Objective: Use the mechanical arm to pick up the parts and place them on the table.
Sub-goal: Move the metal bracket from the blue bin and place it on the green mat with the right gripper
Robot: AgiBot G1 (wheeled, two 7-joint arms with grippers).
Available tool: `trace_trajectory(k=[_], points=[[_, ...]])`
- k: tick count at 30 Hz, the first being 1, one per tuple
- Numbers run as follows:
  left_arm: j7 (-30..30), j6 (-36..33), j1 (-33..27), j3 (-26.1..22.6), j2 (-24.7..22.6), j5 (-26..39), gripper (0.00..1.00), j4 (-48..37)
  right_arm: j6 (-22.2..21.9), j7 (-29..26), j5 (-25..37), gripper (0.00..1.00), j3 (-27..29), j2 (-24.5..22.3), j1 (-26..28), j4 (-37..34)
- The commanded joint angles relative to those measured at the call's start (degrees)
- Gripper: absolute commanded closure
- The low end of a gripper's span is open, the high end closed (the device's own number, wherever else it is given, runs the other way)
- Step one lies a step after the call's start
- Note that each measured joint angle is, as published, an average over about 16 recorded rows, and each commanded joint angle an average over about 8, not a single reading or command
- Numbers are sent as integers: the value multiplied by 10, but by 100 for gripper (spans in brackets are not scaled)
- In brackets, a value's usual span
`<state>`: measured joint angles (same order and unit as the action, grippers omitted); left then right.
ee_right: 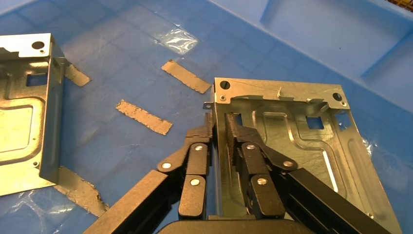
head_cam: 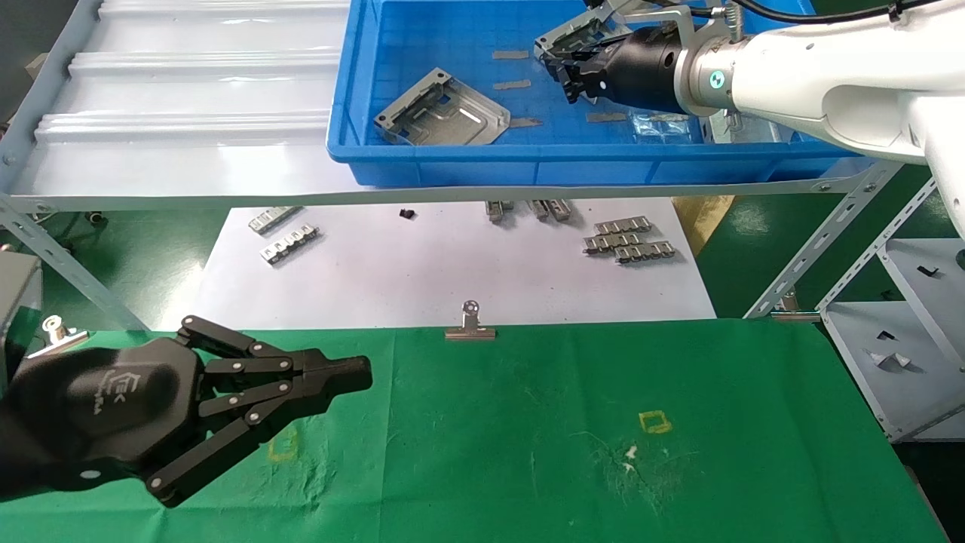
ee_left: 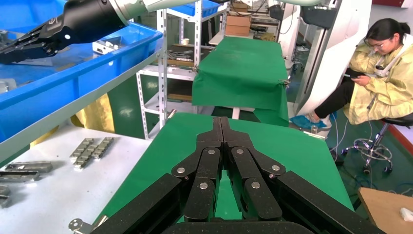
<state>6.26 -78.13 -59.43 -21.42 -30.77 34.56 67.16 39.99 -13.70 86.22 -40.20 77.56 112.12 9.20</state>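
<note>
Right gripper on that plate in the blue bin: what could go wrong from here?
1. The right gripper is closing on only the thin flange edge of the plate; gripped off-centre, it may swing or slip on the lift.
2. The blue bin has a raised front wall; a hanging plate could clip it on the way to the green table.
3. The left gripper, shut, hovers over the table's left side; placing there risks contact.

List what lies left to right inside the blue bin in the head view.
Loose silver stamped sheet-metal part lying flat → second silver part, with the black right gripper closing on it → white-and-silver right arm.
</note>
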Motion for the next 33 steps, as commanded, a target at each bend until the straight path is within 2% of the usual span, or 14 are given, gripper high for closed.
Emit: trace_trajectory(k=[1, 2, 3, 9, 15, 21, 29, 33], points=[[0, 0, 0, 0, 0, 0, 9, 0, 0, -1, -1, 100, -3, 0, 0, 2], [0, 0, 0, 0, 0, 0, 1, 0, 2, 0, -2, 100, -4, -1, 2, 2], [0, 0, 0, 0, 0, 0, 0, 0, 4, 1, -4, 100, -5, -1, 4, 3], [0, 0, 0, 0, 0, 0, 0, 0, 38, 18, -15, 100, -3, -13, 25, 2], [0, 0, 0, 0, 0, 0, 0, 0, 114, 53, -27, 100, 2, -38, 56, 0], [0, 0, 0, 0, 0, 0, 0, 0, 225, 101, -43, 100, 9, -77, 86, 9], [0, 0, 0, 0, 0, 0, 0, 0, 436, 192, -60, 100, 9, -130, 116, 27], [0, 0, 0, 0, 0, 0, 0, 0, 502, 231, -60, 100, -3, -148, 123, 41]])
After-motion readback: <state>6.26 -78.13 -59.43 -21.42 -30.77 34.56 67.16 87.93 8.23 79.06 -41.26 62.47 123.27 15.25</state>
